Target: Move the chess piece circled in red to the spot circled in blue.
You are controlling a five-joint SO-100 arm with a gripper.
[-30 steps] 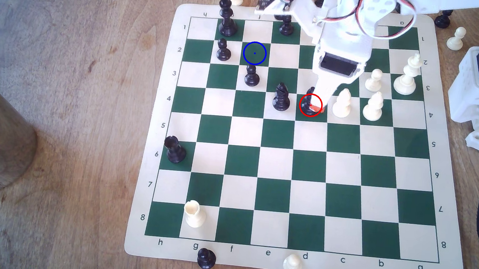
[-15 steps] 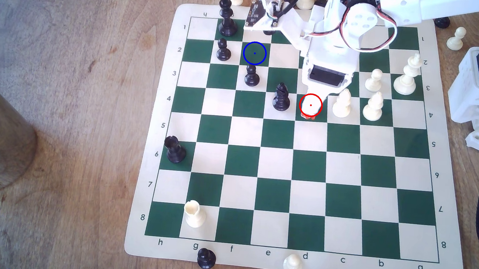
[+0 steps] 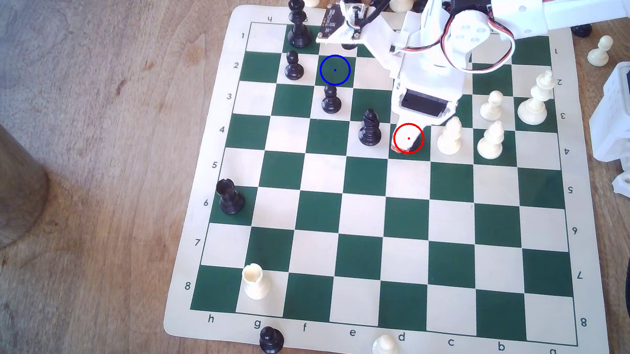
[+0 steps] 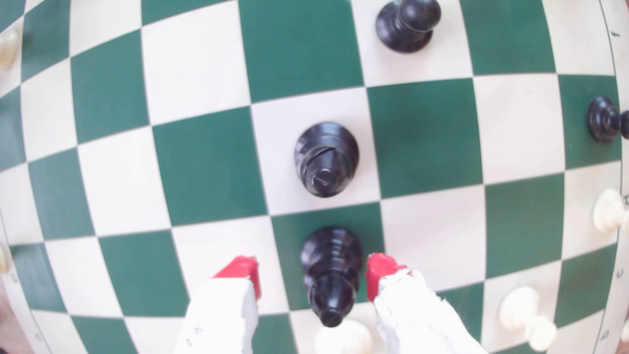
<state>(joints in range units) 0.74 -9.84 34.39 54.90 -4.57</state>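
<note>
Gripper [image 4: 313, 275] lowered further over the red-circled square, jaws apart either side of the black bishop [image 4: 330, 275], not touching, blue-circled square [image 3: 335, 70] well apart.

The gripper [image 4: 313, 275] straddles the bishop [image 4: 331, 272], one finger on each side, apart from it. The slit bishop [image 4: 326, 159] stands just beyond the fingertips; a pawn [image 4: 405, 25] stands farther beyond.

We see that our arm has swung toward nine o'clock in the exterior view since a second ago; its fingers [image 4: 381, 272] now straddle the black bishop [image 4: 332, 272], whose base was earlier exposed inside the red circle [image 3: 408, 138] and is now covered.
</note>
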